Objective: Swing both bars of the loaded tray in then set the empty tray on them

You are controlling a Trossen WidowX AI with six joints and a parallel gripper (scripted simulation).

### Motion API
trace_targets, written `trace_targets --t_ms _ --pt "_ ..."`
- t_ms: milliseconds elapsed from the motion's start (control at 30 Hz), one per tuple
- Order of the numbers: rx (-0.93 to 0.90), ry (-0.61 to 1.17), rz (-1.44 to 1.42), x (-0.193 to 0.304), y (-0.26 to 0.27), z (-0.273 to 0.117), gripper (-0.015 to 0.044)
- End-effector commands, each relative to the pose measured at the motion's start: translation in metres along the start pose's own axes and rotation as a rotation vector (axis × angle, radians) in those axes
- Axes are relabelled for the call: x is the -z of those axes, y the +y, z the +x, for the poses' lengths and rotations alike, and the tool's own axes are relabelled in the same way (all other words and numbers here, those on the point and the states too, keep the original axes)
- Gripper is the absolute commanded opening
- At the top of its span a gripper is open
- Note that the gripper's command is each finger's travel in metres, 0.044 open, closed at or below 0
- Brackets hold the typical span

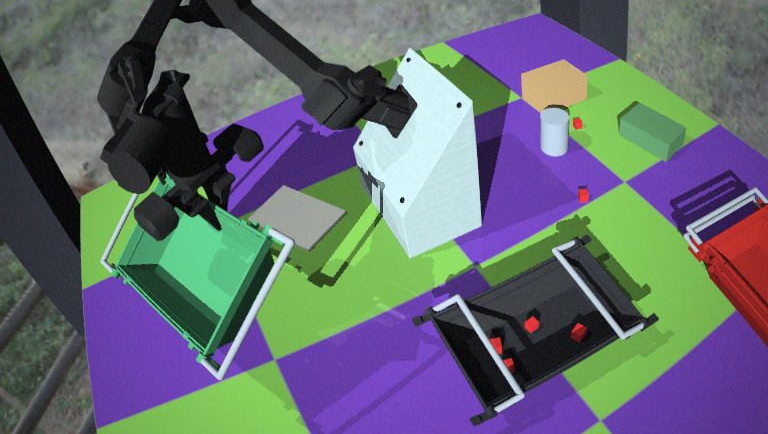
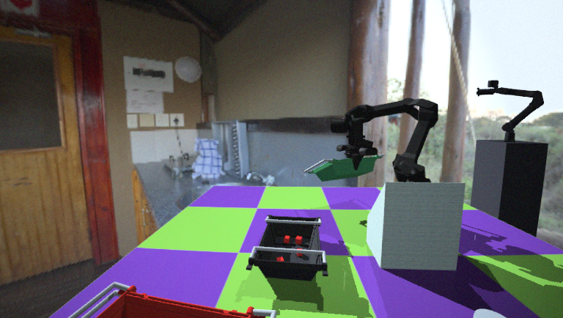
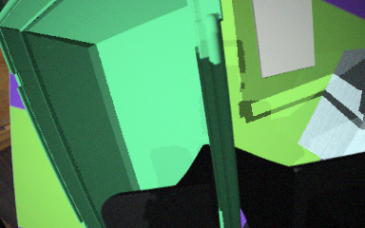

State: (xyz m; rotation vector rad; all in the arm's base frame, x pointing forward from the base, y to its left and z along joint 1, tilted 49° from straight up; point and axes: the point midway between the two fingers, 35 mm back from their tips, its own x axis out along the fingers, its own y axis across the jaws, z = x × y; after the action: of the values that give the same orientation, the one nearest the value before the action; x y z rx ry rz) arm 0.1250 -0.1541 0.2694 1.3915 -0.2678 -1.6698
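The loaded black tray (image 1: 614, 287) (image 2: 286, 271) stands on the table with several small red blocks (image 1: 531, 324) (image 2: 298, 239) inside. One wire bar (image 1: 475, 324) (image 2: 292, 221) and the other bar (image 1: 589, 291) (image 2: 290, 250) both lie across its top near the ends. My gripper (image 1: 218, 209) (image 2: 357, 161) (image 3: 213, 149) is shut on the long side wall of the empty green tray (image 1: 198, 259) (image 2: 344, 169) (image 3: 157, 95). It holds that tray in the air, tilted, opening upward, away from the black tray. The green tray's own bars stick out at its ends.
A tall pale wedge-shaped block (image 1: 436, 169) (image 2: 419, 223) stands between the arm and the black tray. A flat grey plate (image 1: 297, 217) (image 3: 285, 38) lies near the arm. A red tray (image 1: 741, 259), a grey cylinder (image 1: 553, 132), an orange block (image 1: 553, 85) and a green block (image 1: 651, 130) stand farther off.
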Motion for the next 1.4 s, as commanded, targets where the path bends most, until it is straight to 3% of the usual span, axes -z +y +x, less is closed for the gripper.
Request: trace_targets --t_ms 0,1367 --pt "-0.002 0.013 -0.03 0.014 0.007 0.0 0.0" --pt "0.063 0.066 -0.445 0.168 -0.009 0.01 0.0"
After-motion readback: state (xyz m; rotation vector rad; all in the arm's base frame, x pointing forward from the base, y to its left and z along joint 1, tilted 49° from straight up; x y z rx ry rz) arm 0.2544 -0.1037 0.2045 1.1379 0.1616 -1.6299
